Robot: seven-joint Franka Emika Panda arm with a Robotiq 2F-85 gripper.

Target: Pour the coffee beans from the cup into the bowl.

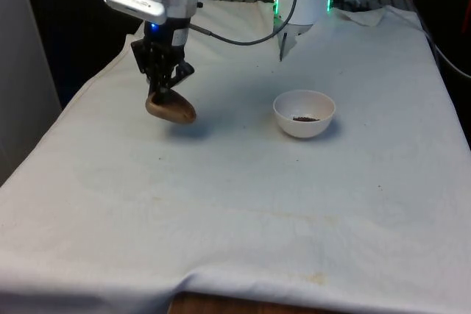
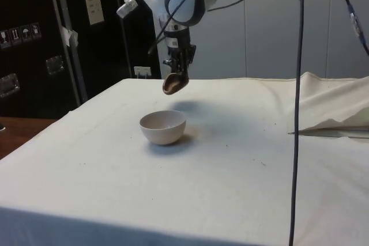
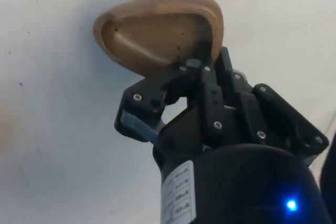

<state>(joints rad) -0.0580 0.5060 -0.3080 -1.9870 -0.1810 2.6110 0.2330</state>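
Above the white cloth (image 1: 235, 204), the hand (image 1: 163, 87) grips a tilted brown cup (image 1: 171, 106).

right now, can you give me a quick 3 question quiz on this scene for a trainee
1. True or false: the gripper is holding the brown cup by its rim.
2. Where are the coffee beans? A) in the cup B) in the white bowl C) spilled on the white cloth
3. Fill in: in the front view, the cup hangs to the bowl's ____.

Key: 1 true; 2 B, and the wrist view shows the cup's inside bare; 3 left, above the cloth.
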